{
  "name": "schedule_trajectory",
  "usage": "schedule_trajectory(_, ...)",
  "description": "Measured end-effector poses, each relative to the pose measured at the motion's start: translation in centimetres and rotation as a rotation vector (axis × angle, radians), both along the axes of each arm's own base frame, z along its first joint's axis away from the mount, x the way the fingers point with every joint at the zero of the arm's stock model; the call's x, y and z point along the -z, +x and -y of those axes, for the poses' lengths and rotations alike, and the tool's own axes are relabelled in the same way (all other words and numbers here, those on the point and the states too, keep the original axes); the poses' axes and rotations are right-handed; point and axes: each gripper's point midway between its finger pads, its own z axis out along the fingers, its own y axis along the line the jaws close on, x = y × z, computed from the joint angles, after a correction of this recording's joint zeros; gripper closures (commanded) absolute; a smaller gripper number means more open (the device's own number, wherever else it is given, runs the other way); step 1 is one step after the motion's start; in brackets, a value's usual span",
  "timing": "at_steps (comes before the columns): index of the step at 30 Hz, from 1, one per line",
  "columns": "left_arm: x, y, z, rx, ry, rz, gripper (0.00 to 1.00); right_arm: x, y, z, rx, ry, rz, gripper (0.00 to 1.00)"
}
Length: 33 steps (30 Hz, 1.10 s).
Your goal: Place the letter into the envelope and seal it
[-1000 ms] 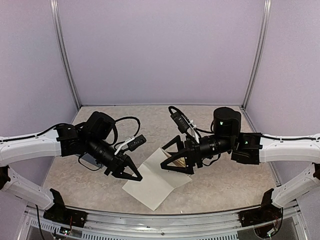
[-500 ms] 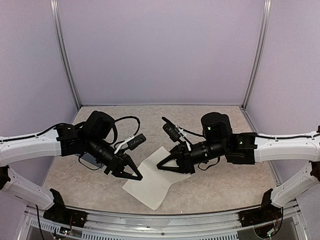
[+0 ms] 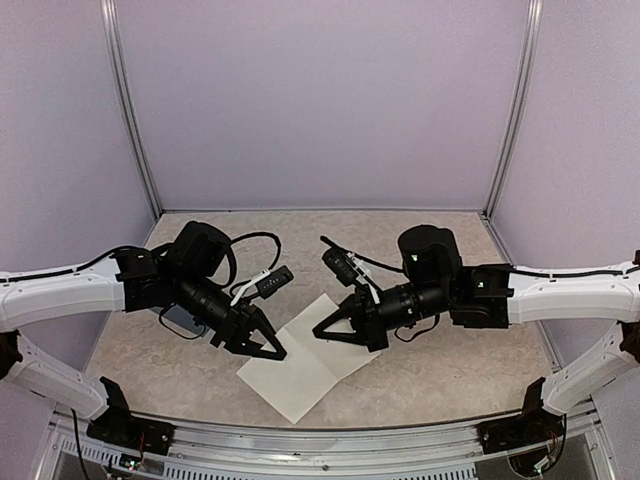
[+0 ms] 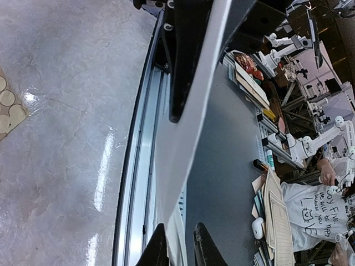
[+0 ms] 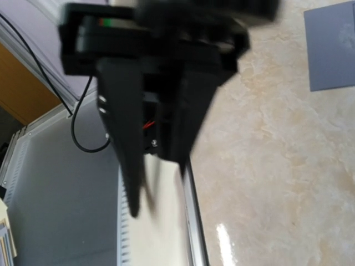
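The letter [image 3: 300, 368] shows its white back and hangs lifted over the table's front, between both arms. In the left wrist view the letter [image 4: 183, 138] runs edge-on down between my left gripper's [image 4: 180, 246] fingertips. It lies against the left finger, and a narrow gap separates it from the right one. My left gripper [image 3: 276, 351] is at the sheet's left edge. My right gripper [image 3: 320, 332] is shut on the sheet's upper edge. In the blurred right wrist view, beige paper [image 5: 161, 233] comes out from between its fingers. The envelope [image 5: 331, 45] lies flat on the table, mostly hidden under the left arm in the top view.
A tan sticker sheet [image 4: 6, 105] with round stickers lies on the marbled table [image 3: 440, 370]. The metal front rail [image 3: 320, 440] runs just under the hanging sheet. Purple walls enclose the back and sides.
My right gripper moved left and closed from wide open onto the letter's upper edge. My left jaws parted a little. The sheet shifted slightly down and to the left.
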Motion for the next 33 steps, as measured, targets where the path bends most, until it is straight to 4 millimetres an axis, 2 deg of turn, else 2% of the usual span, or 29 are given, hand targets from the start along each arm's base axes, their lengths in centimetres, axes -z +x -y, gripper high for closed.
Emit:
schedule_trajectory(11,0.6,0.4,0.2,-0.006,0.013,-0.012,0.87,0.1,-0.4,-0.4,-0.020,-0.008,0.008,1.00)
schedule_trajectory(15,0.7,0.5,0.1,-0.008,0.013,-0.012,1.00,0.4,-0.4,-0.4,-0.027,-0.016,0.008,1.00)
schedule_trajectory(27,1.0,0.7,0.2,-0.014,0.020,-0.011,1.00,0.7,-0.4,-0.5,-0.018,-0.028,0.012,1.00)
schedule_trajectory(33,1.1,1.7,0.2,-0.053,0.029,0.008,1.00,-0.1,-2.1,-1.2,-0.054,-0.013,0.049,1.00)
